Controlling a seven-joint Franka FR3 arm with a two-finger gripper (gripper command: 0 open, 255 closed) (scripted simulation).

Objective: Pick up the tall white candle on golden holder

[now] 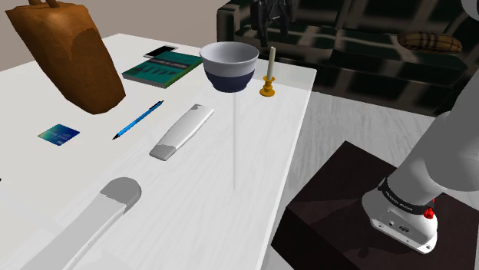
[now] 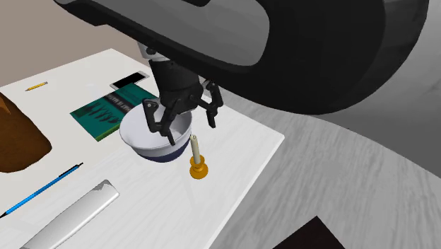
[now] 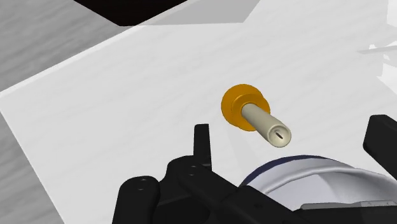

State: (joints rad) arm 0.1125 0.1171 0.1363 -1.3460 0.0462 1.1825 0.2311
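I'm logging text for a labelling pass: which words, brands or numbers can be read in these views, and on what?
Nothing is clear enough to quote.
Dark band on the robot arm: pale lettering, too small to read.
Green book: pale markings on its cover, too blurred to read.
Blue card: faint marks, unreadable.
Candle, its golden holder and the bowl: no lettering visible.
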